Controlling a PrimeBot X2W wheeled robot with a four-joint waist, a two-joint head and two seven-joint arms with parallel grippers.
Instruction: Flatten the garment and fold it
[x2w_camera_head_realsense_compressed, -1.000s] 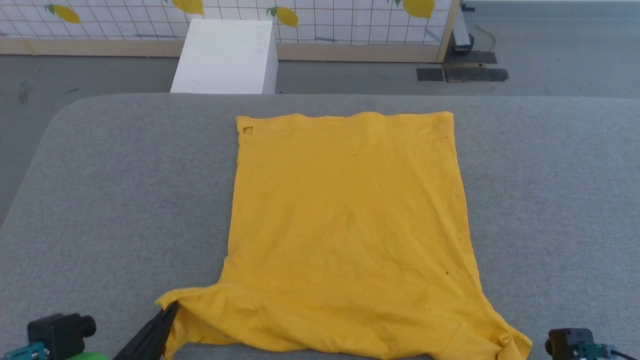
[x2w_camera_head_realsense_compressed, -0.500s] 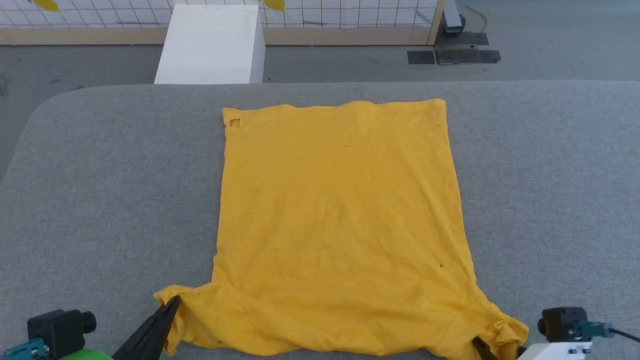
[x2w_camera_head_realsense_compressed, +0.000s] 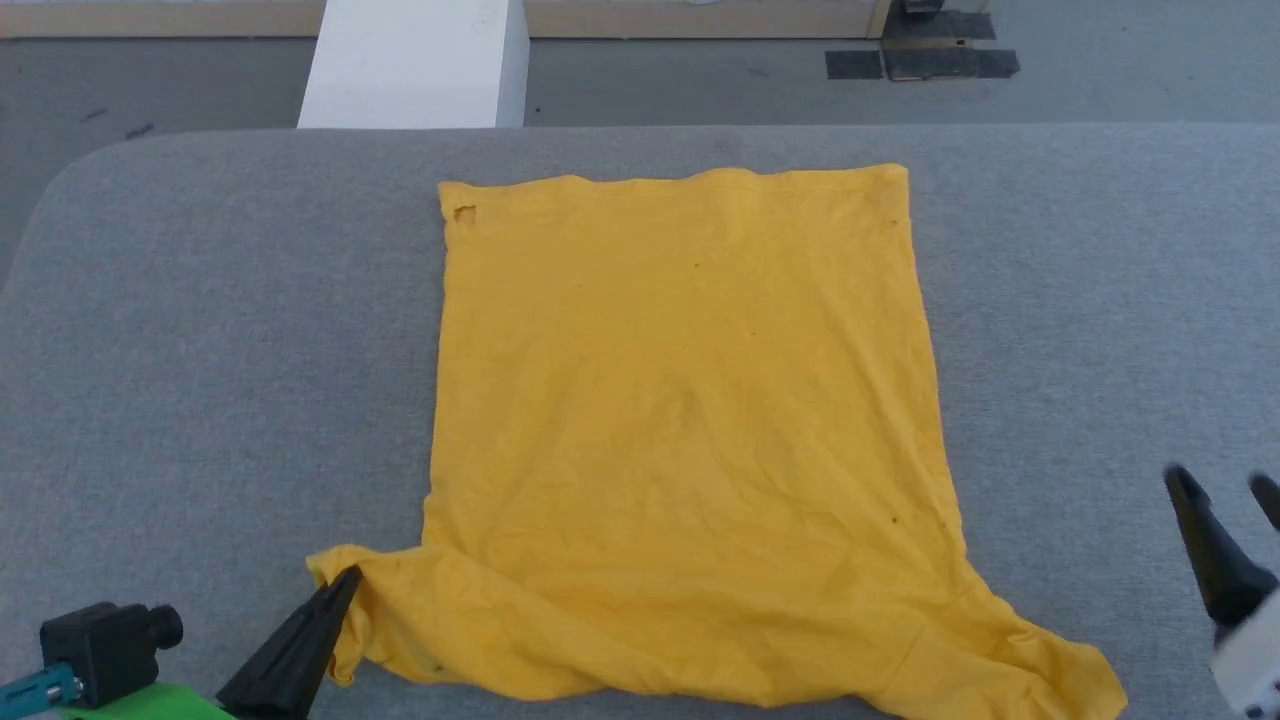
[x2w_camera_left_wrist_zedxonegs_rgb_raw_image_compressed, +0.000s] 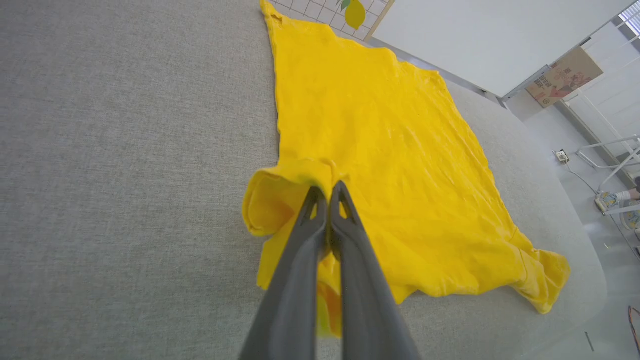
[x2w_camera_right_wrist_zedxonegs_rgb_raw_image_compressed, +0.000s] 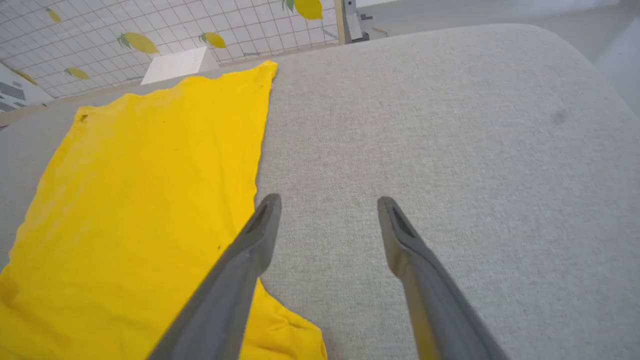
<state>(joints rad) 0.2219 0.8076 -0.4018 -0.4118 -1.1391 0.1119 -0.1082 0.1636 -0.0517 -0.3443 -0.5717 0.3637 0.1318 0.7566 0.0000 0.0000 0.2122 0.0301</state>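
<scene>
Presently the garment (x2w_camera_head_realsense_compressed: 680, 430) is spread, plain side up, on the grey bench (x2w_camera_head_realsense_compressed: 200, 350), hem toward 12 o'clock. At 7 o'clock its bunched sleeve (x2w_camera_left_wrist_zedxonegs_rgb_raw_image_compressed: 272, 200) is pinched by the left gripper (x2w_camera_head_realsense_compressed: 345, 582), jaws clamped on the cloth. At 4 o'clock the right gripper (x2w_camera_head_realsense_compressed: 1220, 482) is held over bare bench, jaws wide apart. If that sleeve is pulled alone, the body could be dragged askew and wrinkled, the 5 o'clock sleeve being unheld.

Surroundings of the grey padded counter (x2w_camera_head_realsense_compressed: 200, 350)
White box (x2w_camera_head_realsense_compressed: 410, 65) on the grey floor (x2w_camera_head_realsense_compressed: 150, 80) just past the counter's far edge, left of centre. Dark flat patches (x2w_camera_head_realsense_compressed: 920, 62) on the floor further right. Behind both stands a wood-framed grid panel (x2w_camera_right_wrist_zedxonegs_rgb_raw_image_compressed: 150, 30) printed with lemons (x2w_camera_right_wrist_zedxonegs_rgb_raw_image_compressed: 139, 43).
</scene>
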